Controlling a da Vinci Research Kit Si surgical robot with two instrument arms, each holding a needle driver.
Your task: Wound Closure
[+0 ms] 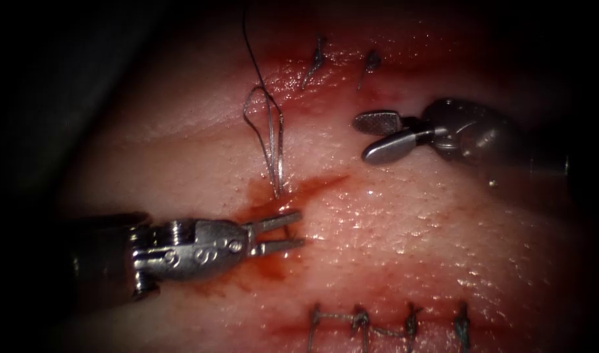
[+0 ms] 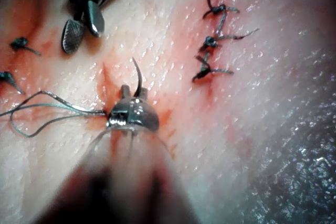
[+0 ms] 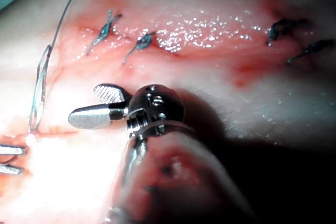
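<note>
The pale pink slab of pork-belly tissue [image 1: 410,229] lies glistening under the endoscope, marked in the middle by a short slanting cut [image 1: 312,186] that is stained with red fluid [image 1: 260,212]. The left arm's steel needle driver, reaching in from the left, has its pincer [image 1: 299,229] at the left end of that cut. The two slim jaws are released and parted just over the wet tissue, clenching nothing. The right arm's needle driver hangs well to the right of the cut, its pincer [image 1: 361,138] also spread wide and empty, with the ridged face of one jaw turned to the lens.

Two rows of knotted dark stitches [image 1: 361,320] close older wounds near the front and far edges of the tissue. A thin grey-blue thread [image 1: 263,124] lies in a long narrow loop on the far side of the cut and runs down into its reddened left end, with one dark strand trailing away beyond the far edge.

In the left wrist view the dark curved needle [image 2: 138,77] rises as a slender hook right at the tips of the left pincer. Neither tool holds it, and whether its base sits in the tissue cannot be told.
</note>
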